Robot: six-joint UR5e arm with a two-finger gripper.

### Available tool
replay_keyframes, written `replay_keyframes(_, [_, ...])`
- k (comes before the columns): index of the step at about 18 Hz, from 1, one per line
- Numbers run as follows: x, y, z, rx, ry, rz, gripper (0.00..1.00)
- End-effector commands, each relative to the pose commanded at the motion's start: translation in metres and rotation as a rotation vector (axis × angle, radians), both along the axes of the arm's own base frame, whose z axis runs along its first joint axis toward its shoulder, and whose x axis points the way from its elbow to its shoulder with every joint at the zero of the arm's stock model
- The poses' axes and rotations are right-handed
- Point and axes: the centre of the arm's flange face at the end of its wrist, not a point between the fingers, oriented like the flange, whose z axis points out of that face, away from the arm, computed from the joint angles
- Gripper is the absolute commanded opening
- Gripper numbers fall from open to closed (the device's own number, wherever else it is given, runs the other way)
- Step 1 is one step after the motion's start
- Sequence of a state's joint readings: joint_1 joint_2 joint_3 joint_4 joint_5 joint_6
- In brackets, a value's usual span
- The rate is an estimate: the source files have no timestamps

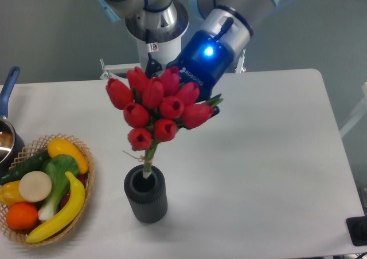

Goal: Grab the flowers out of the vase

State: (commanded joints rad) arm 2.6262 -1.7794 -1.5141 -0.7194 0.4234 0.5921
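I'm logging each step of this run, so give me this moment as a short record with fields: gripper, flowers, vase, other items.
gripper: visible above the tulip heads, apparently gripping the bunch; jaws not visible
flowers: red tulip bunch lifted, tilted, stem ends at the vase's mouth
vase: dark ribbed pot upright on the white table
other items: wicker basket of fruit and vegetables at left; pan with blue handle at the left edge

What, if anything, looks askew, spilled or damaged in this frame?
Nothing is spilled or damaged. The tulip bunch leans right in the gripper, its stem tips at the mouth of the upright ribbed vase. The fruit sits tidily in the wicker basket.
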Motion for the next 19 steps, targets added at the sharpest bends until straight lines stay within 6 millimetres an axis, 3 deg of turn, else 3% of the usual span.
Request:
replay_keyframes(4, [-0.011, -0.009, 0.003, 0.003, 0.012, 0.022, 0.43])
replay_keyframes(19, [-0.021, -0.019, 0.002, 0.003, 0.016, 0.043, 0.43])
